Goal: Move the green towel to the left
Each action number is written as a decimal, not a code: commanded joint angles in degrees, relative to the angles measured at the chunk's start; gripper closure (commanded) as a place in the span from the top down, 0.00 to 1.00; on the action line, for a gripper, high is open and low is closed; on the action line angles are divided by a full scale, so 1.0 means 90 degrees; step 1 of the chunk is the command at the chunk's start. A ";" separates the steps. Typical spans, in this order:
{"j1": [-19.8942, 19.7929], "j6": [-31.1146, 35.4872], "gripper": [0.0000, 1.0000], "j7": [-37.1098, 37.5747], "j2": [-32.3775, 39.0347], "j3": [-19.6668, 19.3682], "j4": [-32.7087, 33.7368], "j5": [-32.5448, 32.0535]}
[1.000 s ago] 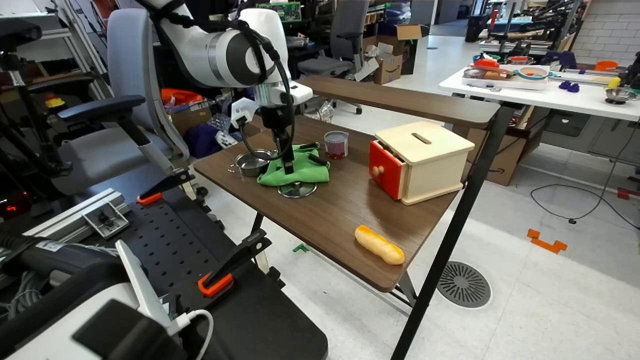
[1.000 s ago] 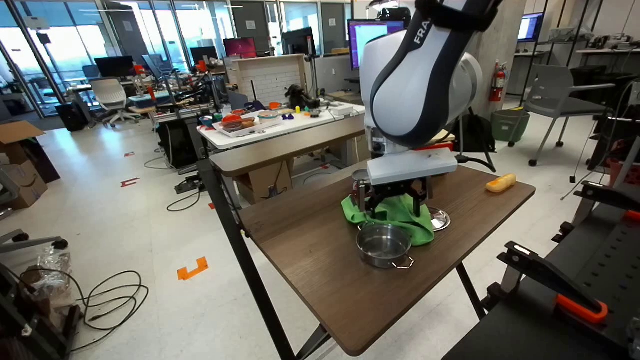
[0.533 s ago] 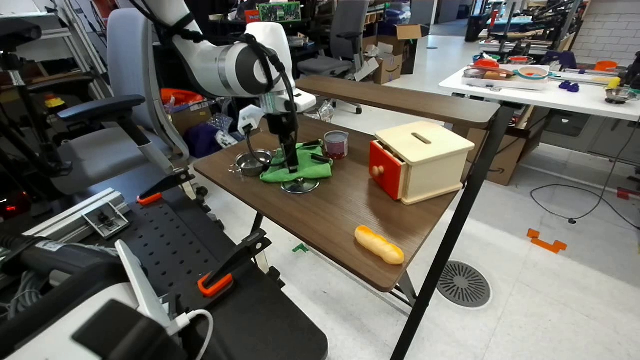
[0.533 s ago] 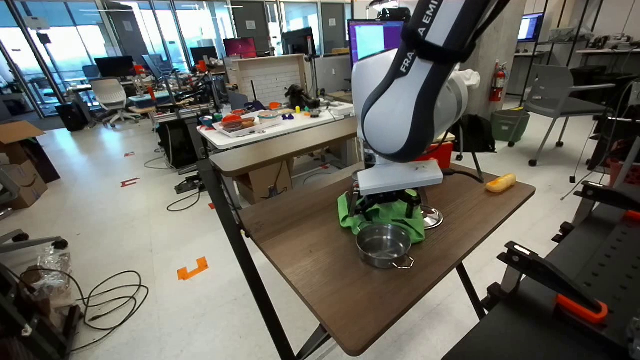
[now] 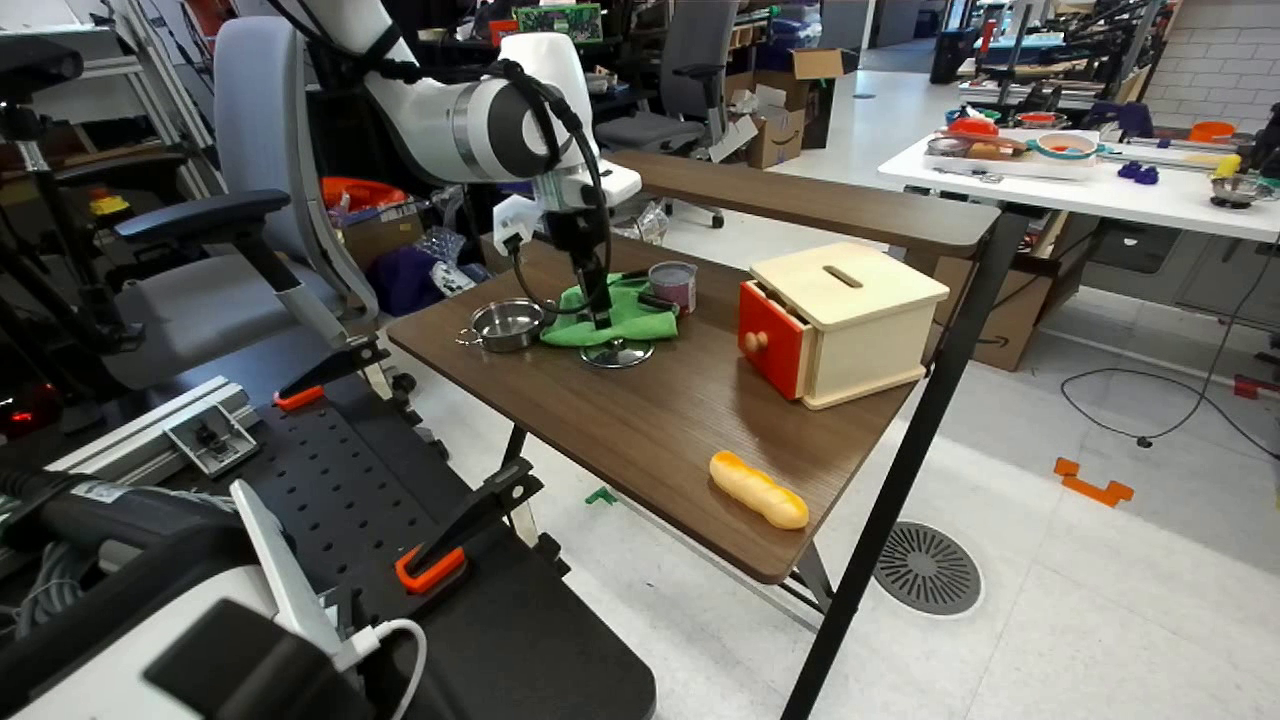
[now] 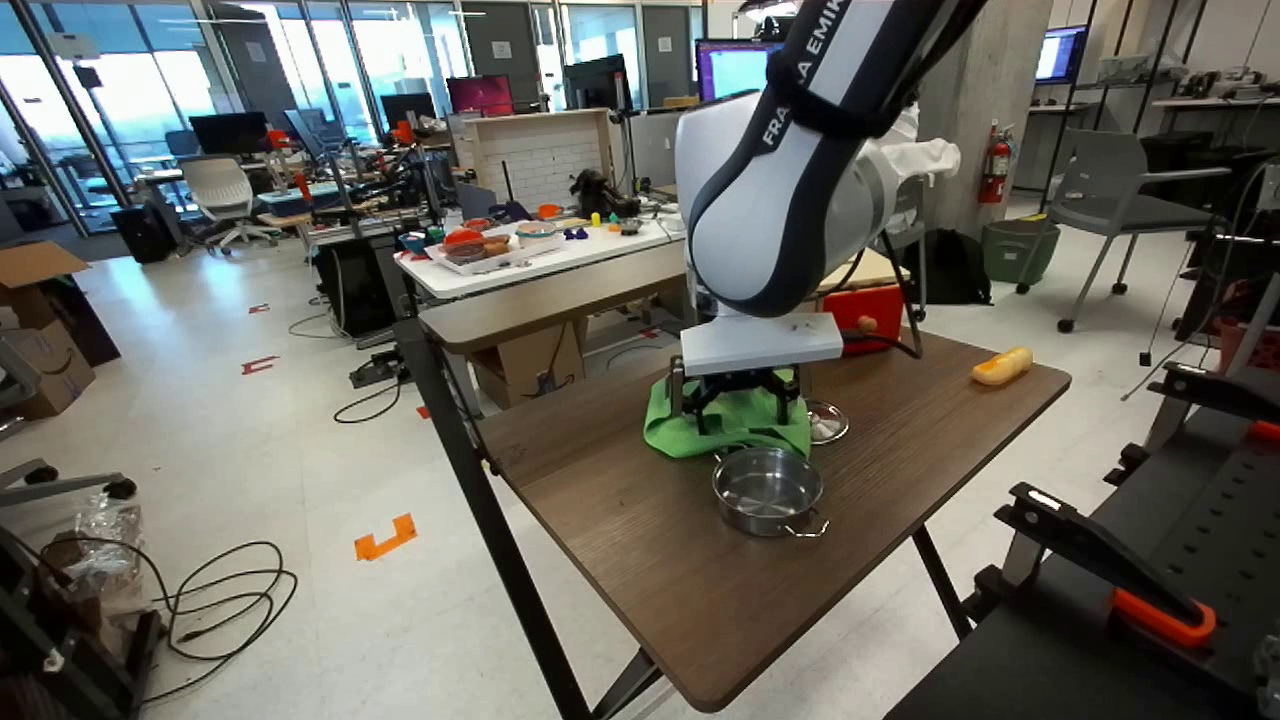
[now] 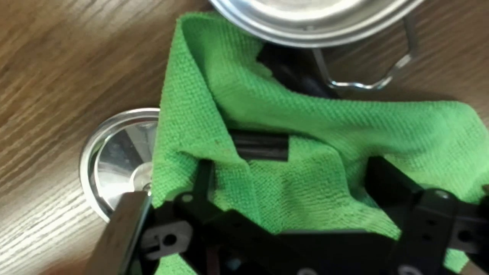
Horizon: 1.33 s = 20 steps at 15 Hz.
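Spread wide, the jaws of the white arm (image 5: 425,125) point downward; their two tips stand well apart among the folds of the green towel (image 7: 305,183), and loose cloth lies between them. From my place in the room I go from left to right, as things appear in an exterior view. First stands a grey chair (image 5: 260,150). After it comes the arm, which reaches from above over the brown desk (image 5: 650,430). Next is a steel pot (image 5: 506,327), standing upright, with a bent wire handle (image 7: 357,84) toward the towel. Just to the right of this pot the towel lies on the desk, crumpled. From the wrist view I notice that its edge hides one part of a round metal lid (image 7: 118,160), and that a short black piece (image 7: 263,145) shows between the folds; what this piece is, I cannot tell. At the right end of the towel, somewhat behind, stands a greyish-purple can (image 5: 672,288); if the two are touching, I cannot tell. Further to the right, near the closest corner of the desk, lies a long yellow loaf (image 5: 758,490). Last comes a pale wooden box (image 5: 875,320); its red front (image 5: 780,355), with a round knob (image 5: 756,342), stands slightly out from the body.
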 commanded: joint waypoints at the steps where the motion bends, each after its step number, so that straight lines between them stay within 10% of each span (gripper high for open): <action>1: 0.0080 0.0085 1.00 0.0123 0.0008 -0.0108 0.0215 0.0006; 20: 0.0290 0.0063 1.00 0.0120 0.0577 -0.0035 0.1135 0.0006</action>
